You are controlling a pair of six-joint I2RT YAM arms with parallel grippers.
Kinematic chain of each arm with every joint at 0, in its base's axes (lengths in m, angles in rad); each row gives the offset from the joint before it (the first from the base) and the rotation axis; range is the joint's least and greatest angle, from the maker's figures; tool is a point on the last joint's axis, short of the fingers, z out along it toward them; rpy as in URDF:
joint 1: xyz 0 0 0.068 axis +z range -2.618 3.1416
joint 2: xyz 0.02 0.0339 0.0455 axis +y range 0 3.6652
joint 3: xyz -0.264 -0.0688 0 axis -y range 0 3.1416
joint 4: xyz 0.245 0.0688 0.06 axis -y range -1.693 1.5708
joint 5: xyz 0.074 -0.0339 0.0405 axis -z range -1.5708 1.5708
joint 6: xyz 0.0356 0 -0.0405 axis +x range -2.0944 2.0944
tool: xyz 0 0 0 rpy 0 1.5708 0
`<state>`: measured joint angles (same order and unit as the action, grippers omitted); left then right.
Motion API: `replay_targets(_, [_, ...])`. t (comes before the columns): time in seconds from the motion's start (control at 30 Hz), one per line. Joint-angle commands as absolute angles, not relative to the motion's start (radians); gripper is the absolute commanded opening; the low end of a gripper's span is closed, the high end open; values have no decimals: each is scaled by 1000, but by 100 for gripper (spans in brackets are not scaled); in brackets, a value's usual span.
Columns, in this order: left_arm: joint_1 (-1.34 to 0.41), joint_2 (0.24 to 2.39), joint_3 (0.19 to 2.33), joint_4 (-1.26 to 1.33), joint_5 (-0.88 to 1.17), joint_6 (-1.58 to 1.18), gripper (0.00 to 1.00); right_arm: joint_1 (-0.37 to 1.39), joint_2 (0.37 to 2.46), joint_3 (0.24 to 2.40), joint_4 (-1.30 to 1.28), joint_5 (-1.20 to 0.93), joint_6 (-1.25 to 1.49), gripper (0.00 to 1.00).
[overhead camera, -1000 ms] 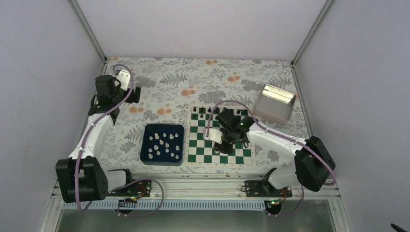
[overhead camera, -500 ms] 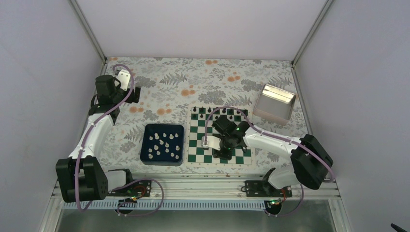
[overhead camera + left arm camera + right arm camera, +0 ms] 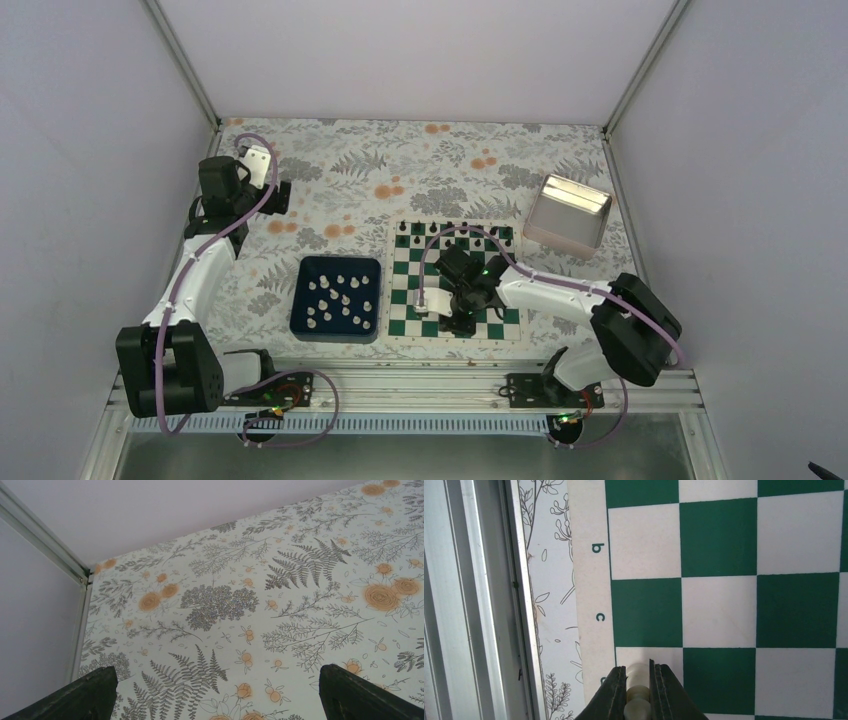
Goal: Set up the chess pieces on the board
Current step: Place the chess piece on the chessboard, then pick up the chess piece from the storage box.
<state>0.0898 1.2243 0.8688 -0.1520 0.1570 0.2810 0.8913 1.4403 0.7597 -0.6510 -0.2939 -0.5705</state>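
Right gripper (image 3: 638, 676) is clamped on a cream chess piece (image 3: 636, 705) over a white square along the near side of the board (image 3: 719, 610), I see, while left gripper (image 3: 217, 687) gapes wide by the bench's far-left corner and other chess pieces (image 3: 340, 298) sit in the navy tray (image 3: 297, 300).

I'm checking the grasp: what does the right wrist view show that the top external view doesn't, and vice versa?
Only right wrist: a cream piece clamped in the right hand, and border letters b and c. Only top external: the navy tray of white pieces, black pieces on the far row, the left arm. Both: the board and that hand.
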Motion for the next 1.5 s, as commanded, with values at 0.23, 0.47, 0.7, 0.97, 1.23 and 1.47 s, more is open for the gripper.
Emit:
replay_targets(0.23, [97,1238,861,-136,156,294,100,902,1450,736,-614,-271,-561,11])
replay_targets(0.47, [97,1237,858,-134,156,297,100,902,1395,823,-687,-232,-572,30])
replay_targets(0.7, [97,1228,857,-135,163,297,100,903,1456,1092,-807,-231,-617,40])
replay_targets(0.97, [97,1211,855,-144,178,293,100,940,1734,1448,-775,-258,-640,40])
replay_targets(1.23, [97,1200,849,-143,182,294,100,982,1987,1673,-778,-311,-639,40])
replay_targets(1.47, [97,1200,843,-136,186,293,100,1009,2087,1727,-712,-348,-623,39])
